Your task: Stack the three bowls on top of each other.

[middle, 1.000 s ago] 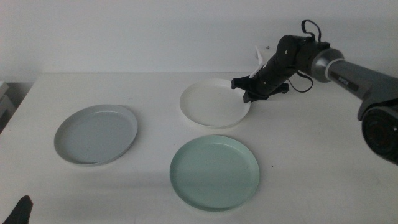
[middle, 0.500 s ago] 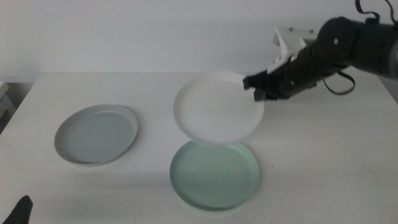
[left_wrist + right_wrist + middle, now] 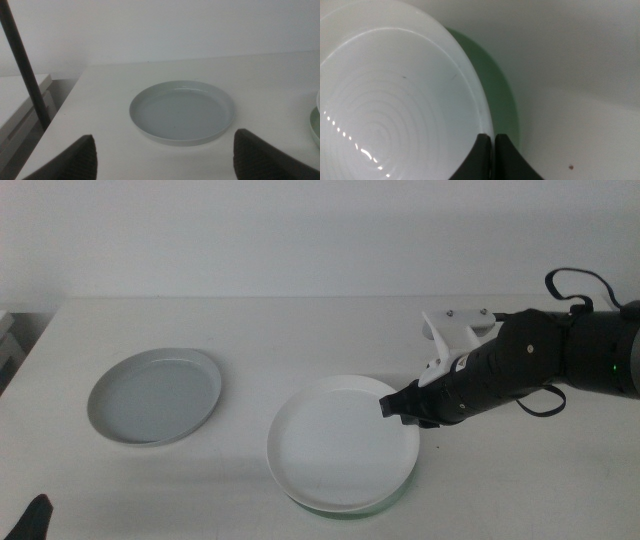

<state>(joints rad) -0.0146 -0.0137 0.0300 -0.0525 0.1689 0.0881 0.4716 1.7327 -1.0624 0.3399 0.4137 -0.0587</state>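
My right gripper is shut on the rim of the white bowl and holds it over the mint green bowl, of which only a thin edge shows beneath. In the right wrist view the white bowl covers most of the green bowl, and the jaws pinch its rim. The grey-blue bowl sits alone at the table's left; it also shows in the left wrist view. My left gripper is open and waits near the table's front left, short of that bowl.
The white table ends at its left edge near a pale shelf. A dark pole stands beside the table in the left wrist view. The right arm reaches in over the table's right side.
My right gripper has carried the white bowl from the back of the table forward and up, and it now sits over the green bowl. The left arm has not moved.
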